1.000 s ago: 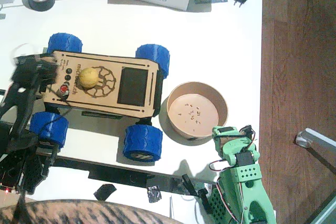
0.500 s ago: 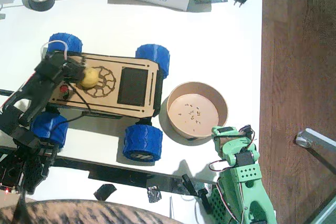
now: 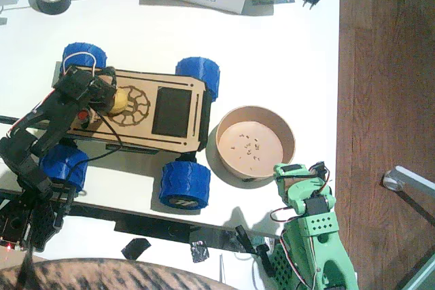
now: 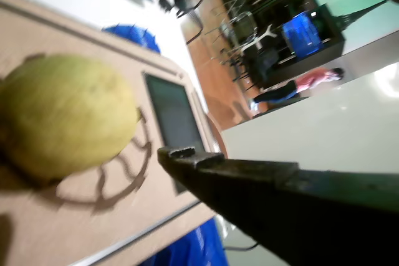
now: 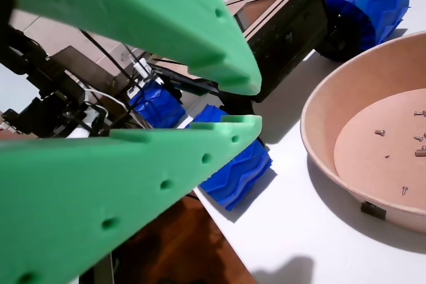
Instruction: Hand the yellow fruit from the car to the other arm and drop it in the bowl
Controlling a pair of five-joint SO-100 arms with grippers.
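Pick-up step: the left gripper (image 3: 102, 96) stands with jaws parted beside the lemon (image 4: 65, 116) on the car (image 3: 177, 110), nothing clamped yet; closing is still to come, toward the green gripper (image 5: 243, 104), slightly open, empty, at the bowl's (image 3: 285, 134) five o'clock.

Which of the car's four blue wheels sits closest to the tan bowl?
The blue wheel at the car's lower right corner. It lies just left of the bowl; the other three sit farther off.
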